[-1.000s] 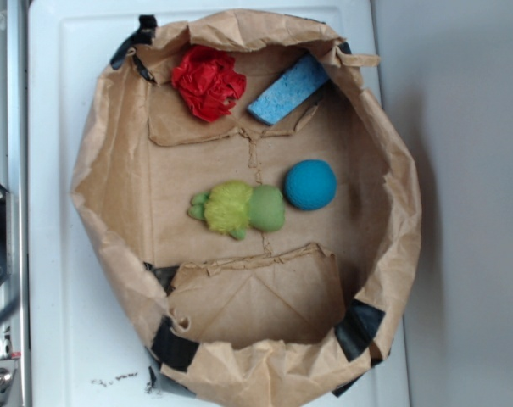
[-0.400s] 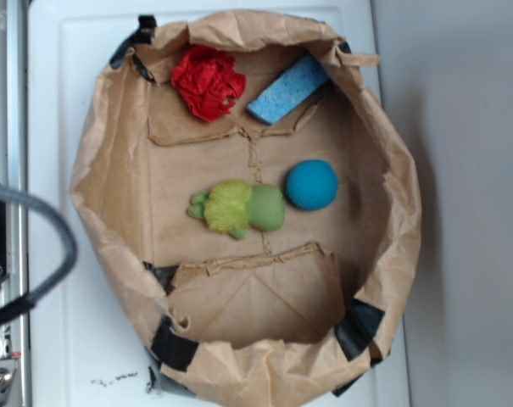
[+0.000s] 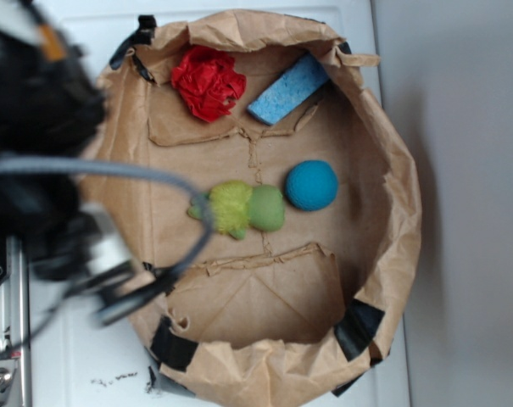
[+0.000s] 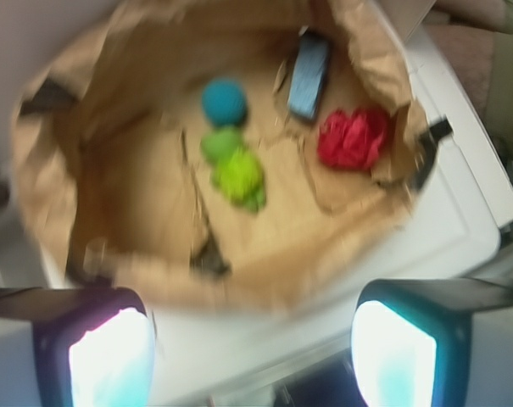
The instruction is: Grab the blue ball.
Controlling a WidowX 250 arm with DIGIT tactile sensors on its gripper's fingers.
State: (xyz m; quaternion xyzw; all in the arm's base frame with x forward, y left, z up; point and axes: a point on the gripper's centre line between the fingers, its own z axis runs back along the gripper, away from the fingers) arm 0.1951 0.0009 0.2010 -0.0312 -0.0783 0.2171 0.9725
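Wide apart stand the two pale-padded fingers of the robot's black gripper (image 4: pixel 252 356) in the wrist view, holding nothing, with the whole crumpled brown paper bag (image 4: pixel 61 203) showing between and beyond them; that view is blurred. From the exterior view, the black robot arm (image 3: pixel 36 144) is a dark smear over the bag's left rim (image 3: pixel 95 246), with a grey cable (image 3: pixel 112 174) looping from it across the left part of the bag floor, and the gripper itself cannot be made out there.

Inside the bag, taking the bag as the landmark and moving rightward: a crumpled red cloth wad (image 3: pixel 208 81) lies near the upper left wall. A soft green plush toy (image 3: pixel 237 209) lies on its side at the bag's middle. A light blue rectangular sponge block (image 3: pixel 287 89) leans tilted against the upper wall. The small teal-blue round ball (image 3: pixel 311 185) sits on the bag floor just right of centre, just beside the plush toy's darker green end, well away from the arm.

The bag rests on a white tray-like surface (image 3: pixel 61 51).
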